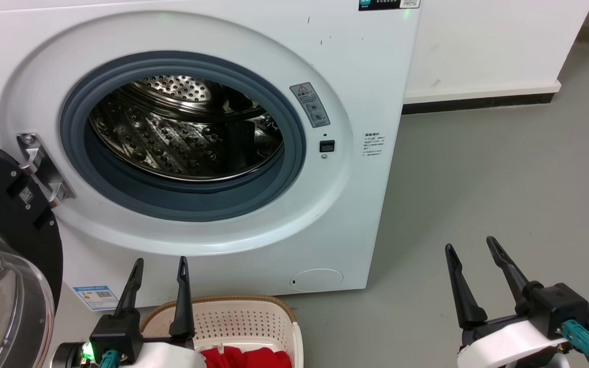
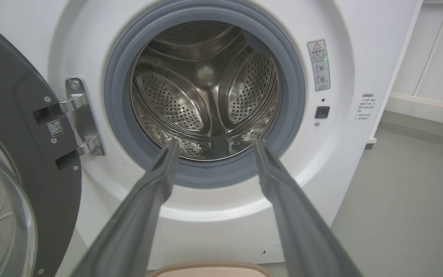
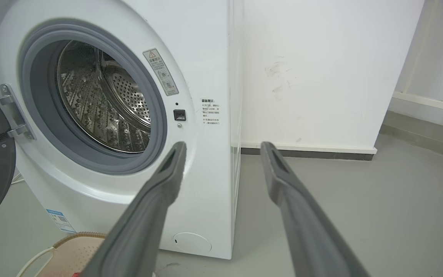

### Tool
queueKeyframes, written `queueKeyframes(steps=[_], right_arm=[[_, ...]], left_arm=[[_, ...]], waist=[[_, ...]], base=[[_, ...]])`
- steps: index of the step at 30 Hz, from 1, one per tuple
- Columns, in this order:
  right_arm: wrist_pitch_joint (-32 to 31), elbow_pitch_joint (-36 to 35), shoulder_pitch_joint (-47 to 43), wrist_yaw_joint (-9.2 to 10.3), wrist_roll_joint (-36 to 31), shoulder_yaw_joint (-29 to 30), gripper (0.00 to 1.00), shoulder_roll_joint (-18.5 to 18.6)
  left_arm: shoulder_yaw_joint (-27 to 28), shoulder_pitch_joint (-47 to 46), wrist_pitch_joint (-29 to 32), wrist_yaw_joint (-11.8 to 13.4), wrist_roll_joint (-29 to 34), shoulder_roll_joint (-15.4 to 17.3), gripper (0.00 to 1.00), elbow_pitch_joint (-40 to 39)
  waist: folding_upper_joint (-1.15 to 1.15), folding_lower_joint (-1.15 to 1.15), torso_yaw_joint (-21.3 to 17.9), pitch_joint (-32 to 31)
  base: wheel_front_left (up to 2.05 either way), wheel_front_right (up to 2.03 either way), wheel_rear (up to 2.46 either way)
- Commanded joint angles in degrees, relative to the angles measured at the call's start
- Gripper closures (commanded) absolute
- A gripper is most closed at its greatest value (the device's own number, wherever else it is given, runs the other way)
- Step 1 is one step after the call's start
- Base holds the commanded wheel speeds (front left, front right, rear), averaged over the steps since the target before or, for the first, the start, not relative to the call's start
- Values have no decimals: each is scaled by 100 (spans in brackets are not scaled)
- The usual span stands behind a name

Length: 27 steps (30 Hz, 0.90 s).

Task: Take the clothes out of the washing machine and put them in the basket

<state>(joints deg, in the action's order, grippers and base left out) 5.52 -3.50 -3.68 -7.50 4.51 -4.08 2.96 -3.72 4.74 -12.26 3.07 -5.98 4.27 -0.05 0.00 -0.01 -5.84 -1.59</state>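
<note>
The white washing machine (image 1: 284, 46) stands with its black-rimmed glass door (image 1: 3, 255) swung open to the left. Its steel drum (image 1: 182, 128) shows bare metal, no fabric in it. Red clothes (image 1: 246, 358) lie in the cream basket (image 1: 238, 319) on the floor in front of the machine. My left gripper (image 1: 160, 261) is open just above the basket's near left side, fingers pointing at the machine. My right gripper (image 1: 471, 244) is open over the grey floor to the right, holding nothing. The left wrist view looks straight into the drum (image 2: 206, 88).
The open door (image 2: 10, 161) juts out at the left, close to my left arm. A white wall (image 1: 489, 46) with a dark baseboard runs behind the machine on the right. Grey floor (image 1: 504, 204) spreads to the right of the washer.
</note>
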Motion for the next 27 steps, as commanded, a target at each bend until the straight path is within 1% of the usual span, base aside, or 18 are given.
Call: queueKeyframes(steps=[1,11,12,15,25,27], right_arm=[[4,-25,-31,2,14,-8,0,-15],[-28,-19,-39,2,43,-37,0,-15],[-27,-4,-1,0,18,-28,100,0],[-11,56,-60,-1,117,-52,100,1],[-103,285,109,-1,1446,16,100,89],[-111,310,128,-1,1564,21,100,96]], left_arm=[[-13,64,12,39,-15,-7,0,-40],[-35,97,19,105,-64,6,0,-123],[-28,39,24,83,-52,6,100,-97],[-33,81,29,71,-164,0,100,-15],[65,-91,251,-73,-1417,28,100,168],[74,-109,270,-89,-1530,31,100,190]], waist=[[0,1,18,1],[0,1,53,-3],[0,1,54,-3],[0,1,59,-1],[0,1,102,13],[0,1,106,15]], base=[[0,0,0],[0,0,0],[0,0,0],[0,0,0],[0,0,0],[0,0,0]])
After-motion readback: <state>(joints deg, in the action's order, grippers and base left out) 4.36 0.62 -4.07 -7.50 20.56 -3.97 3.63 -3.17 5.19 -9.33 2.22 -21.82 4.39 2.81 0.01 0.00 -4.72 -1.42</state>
